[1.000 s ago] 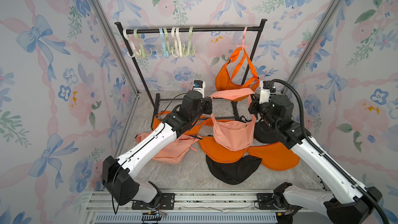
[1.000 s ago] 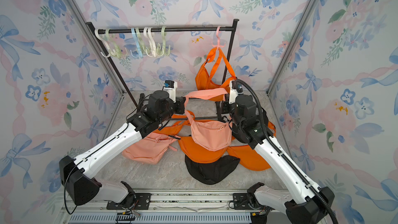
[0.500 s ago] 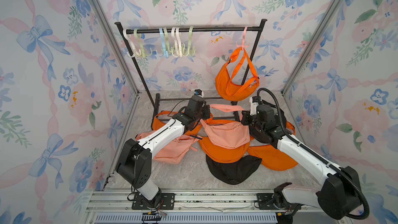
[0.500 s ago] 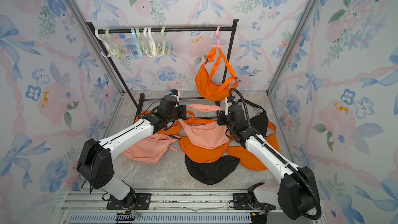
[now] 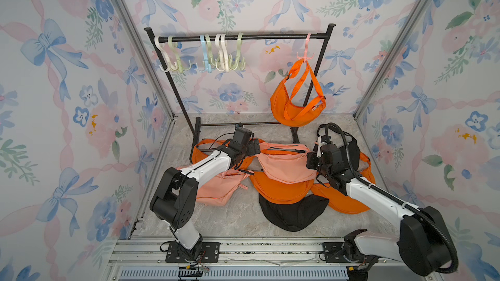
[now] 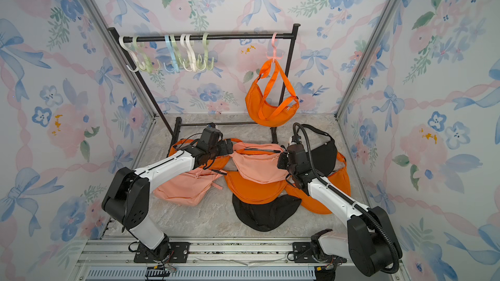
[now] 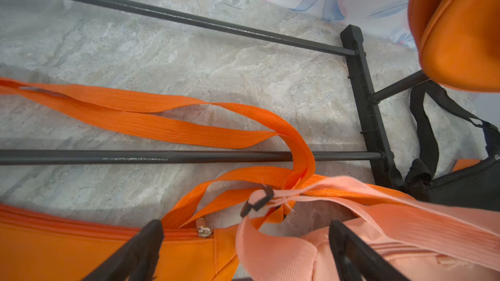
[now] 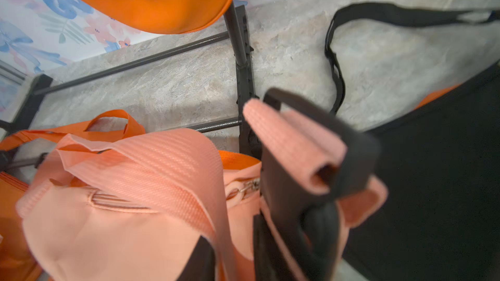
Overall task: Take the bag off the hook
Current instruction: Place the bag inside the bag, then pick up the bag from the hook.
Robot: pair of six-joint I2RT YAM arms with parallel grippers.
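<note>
**Peach bag (image 5: 284, 163) on the pile, orange bag (image 5: 295, 104) on the pink hook (image 5: 305, 50)**

In both top views the peach bag (image 6: 257, 163) lies at the centre of the frame. It rests on a heap of orange bags (image 5: 281, 190) and a black bag (image 5: 292, 214) spread over the marbled bench (image 5: 230, 220). The orange bag (image 6: 270, 109) hangs by its strap from the pink hook (image 6: 274, 47), upper right of centre, near the right end of the black rail (image 5: 243, 37). A cluster of pale empty hooks (image 5: 205, 55) crowds the rail's left part. The left tool (image 5: 255, 147) sits at the peach bag's left end and the right tool (image 5: 311, 159) at its right end. A second peach bag (image 5: 216, 187) lies lower left, partly under the left arm.

In the left wrist view the left tool (image 7: 246, 228) stands wide and clamps nothing. The peach strap (image 7: 405, 220) lies loose between its fingers, crossing an orange strap (image 7: 162, 128) that drapes over the rack's base bar (image 7: 162, 156).

In the right wrist view the right tool (image 8: 311, 136) stands narrower, with a fold of the peach strap (image 8: 292, 136) between its jaws. Whether they pinch it I cannot tell. The peach bag's body (image 8: 108, 225) lies just beside the tool. The black bag (image 8: 433, 171) lies on its other side.
</note>
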